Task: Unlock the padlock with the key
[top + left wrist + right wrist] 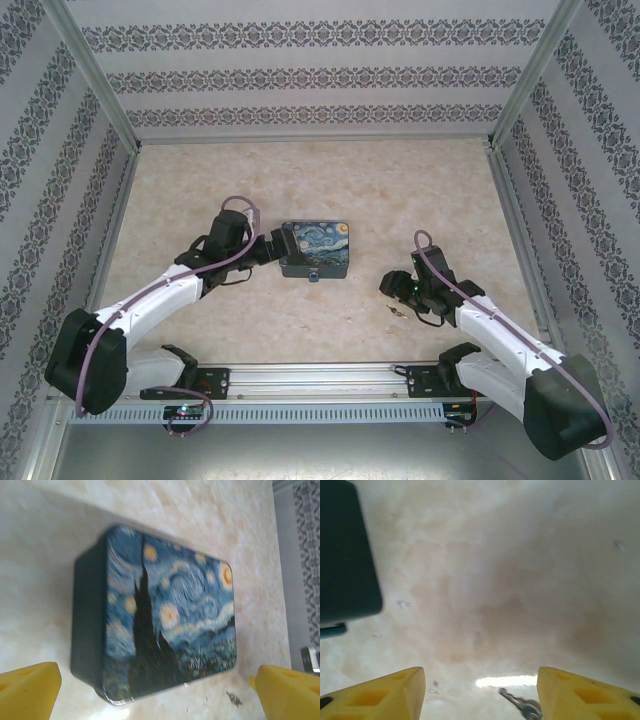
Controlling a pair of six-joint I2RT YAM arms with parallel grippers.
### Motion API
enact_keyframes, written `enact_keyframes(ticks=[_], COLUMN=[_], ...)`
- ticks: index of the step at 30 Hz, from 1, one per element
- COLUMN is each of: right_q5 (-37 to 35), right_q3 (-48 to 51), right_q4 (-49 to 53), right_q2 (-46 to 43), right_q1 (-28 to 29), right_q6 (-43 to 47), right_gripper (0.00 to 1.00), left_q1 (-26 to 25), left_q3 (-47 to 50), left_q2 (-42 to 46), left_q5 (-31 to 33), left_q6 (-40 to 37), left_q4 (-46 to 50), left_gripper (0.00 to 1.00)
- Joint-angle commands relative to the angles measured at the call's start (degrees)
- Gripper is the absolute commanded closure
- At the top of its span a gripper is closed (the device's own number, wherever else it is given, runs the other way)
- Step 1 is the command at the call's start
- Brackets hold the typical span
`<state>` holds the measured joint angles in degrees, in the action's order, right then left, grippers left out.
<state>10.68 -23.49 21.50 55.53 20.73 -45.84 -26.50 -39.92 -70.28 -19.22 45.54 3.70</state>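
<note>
The thin silvery metal key [520,706] is seen lying flat on the beige marbled desk [330,180], towards the near edge and right of the middle, ungrasped. The right gripper [480,685] is held just above it, released, with its 2 yellow fingers [385,692] spread and the key between them, closer to 1 of them. The small bluish-grey metal padlock [313,277] is found at the near side of the rectangular blue-and-yellow painted case [316,248], which sits about the middle of the desk. The left gripper [272,250] is placed just beside the case's left end, fully released and grasping nothing.

The step in hand is judged to be the pick-up of the key; it is not yet in the padlock. For the next move, the right gripper would need to be lowered until its fingertips reach the desk, centred on the key and closed on its broad end, so that the blade is left free. A slip seems likely, the key being thin and flat.
</note>
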Motion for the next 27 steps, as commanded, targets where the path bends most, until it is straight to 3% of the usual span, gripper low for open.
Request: enact_keyframes(ticks=[1,11,21,27], right_q5=[-2.24,-5.07,-4.0,-7.1], right_q3=[0.81,2.19,5.39,5.54], right_q4=[2.06,1.62,1.06,-1.66], right_q2=[0.18,3.46,0.33,-0.1], right_q1=[0.06,6.46,11.4,20.16], right_q6=[1.46,-1.76,-8.26,-16.07], right_gripper=[0.39,0.39,0.4,0.41], left_q1=[-3.15,-10.12,-11.2,-11.2], left_q3=[0.74,1.41,1.47,1.51], left_q2=[1.99,0.77,1.02,0.67], left_q5=[0.38,4.15,5.51,5.98], left_q6=[2.59,5.78,5.9,5.79], left_q4=[2.38,-0.01,-0.07,-0.36], left_gripper=[0.0,0.0,0.0,0.0])
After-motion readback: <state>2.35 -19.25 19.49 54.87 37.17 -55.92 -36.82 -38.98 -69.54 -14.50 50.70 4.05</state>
